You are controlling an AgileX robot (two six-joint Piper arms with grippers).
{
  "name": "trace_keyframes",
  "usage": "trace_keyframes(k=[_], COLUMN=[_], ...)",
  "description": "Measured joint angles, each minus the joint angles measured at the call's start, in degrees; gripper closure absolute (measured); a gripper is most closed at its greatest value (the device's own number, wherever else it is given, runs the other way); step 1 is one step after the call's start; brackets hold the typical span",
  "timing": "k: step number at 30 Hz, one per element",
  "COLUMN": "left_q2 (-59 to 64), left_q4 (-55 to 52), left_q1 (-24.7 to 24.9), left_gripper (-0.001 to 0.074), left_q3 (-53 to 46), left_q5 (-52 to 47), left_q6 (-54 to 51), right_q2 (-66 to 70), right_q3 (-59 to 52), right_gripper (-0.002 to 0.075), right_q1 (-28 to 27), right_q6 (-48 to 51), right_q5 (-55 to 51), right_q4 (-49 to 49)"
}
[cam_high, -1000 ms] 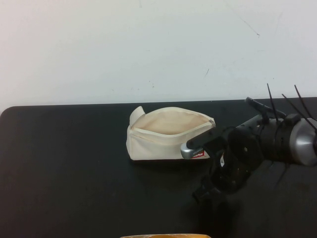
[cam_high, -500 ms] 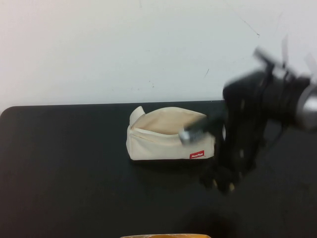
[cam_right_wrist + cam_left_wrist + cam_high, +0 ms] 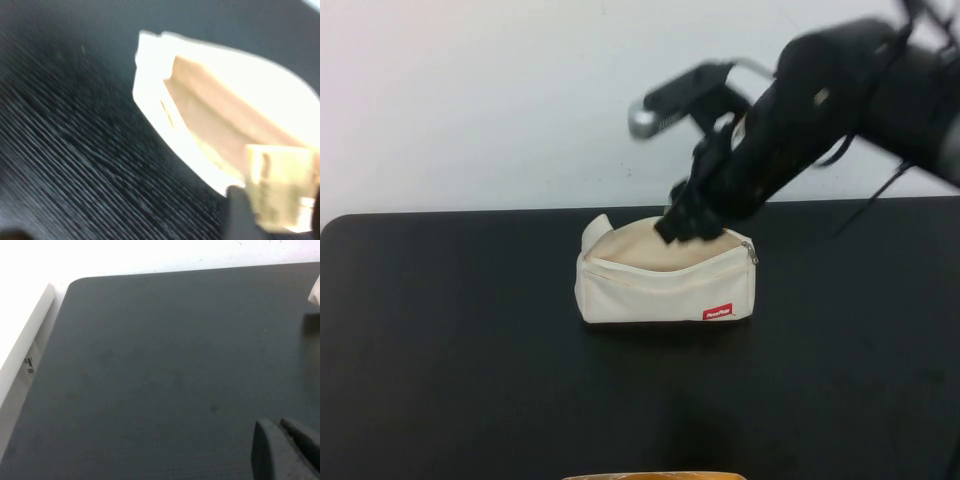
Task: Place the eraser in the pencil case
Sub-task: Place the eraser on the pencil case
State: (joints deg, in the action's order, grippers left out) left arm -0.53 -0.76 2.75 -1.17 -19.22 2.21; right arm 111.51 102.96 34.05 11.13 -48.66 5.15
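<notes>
A: Where's the eraser [image 3: 280, 192]?

B: Clamped in the right gripper [image 3: 688, 222], above the gaping mouth of the pencil case [image 3: 665, 276].

A: And the case?

B: Unzipped, upright mid-counter [image 3: 460, 350], red label facing front.

A: Left gripper [image 3: 287, 450]?

B: Low over bare counter, apart from the case. Fingers drawn together, holding nothing.

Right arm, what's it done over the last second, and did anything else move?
The right end effector, shut on the eraser, rose from the table and swung over the open pencil case. The case stayed put; the left end effector stays parked over the table.
</notes>
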Motion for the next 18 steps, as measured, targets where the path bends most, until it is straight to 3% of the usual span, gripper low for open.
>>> trace_keyframes(k=[4,8,12,18], left_q2=[0.0,0.0,0.0,0.0], left_q4=[0.0,0.0,0.0,0.0], left_q1=[0.0,0.0,0.0,0.0], left_gripper=[0.0736,0.0736,0.0736,0.0736], left_q3=[0.0,0.0,0.0,0.0], left_q5=[0.0,0.0,0.0,0.0], left_q6=[0.0,0.0,0.0,0.0], right_q2=[4.0,5.0,4.5,1.7], right_q3=[0.0,0.4,4.3,14.8], right_gripper=[0.0274,0.0249,0.0331,0.0602], right_q1=[0.0,0.0,-0.1,-0.1], right_q6=[-0.6,-2.5,-2.5,-1.5], right_q5=[0.6,-0.1,-4.3,-16.4], right_q4=[-2.5,-5.6,-6.8,-9.2])
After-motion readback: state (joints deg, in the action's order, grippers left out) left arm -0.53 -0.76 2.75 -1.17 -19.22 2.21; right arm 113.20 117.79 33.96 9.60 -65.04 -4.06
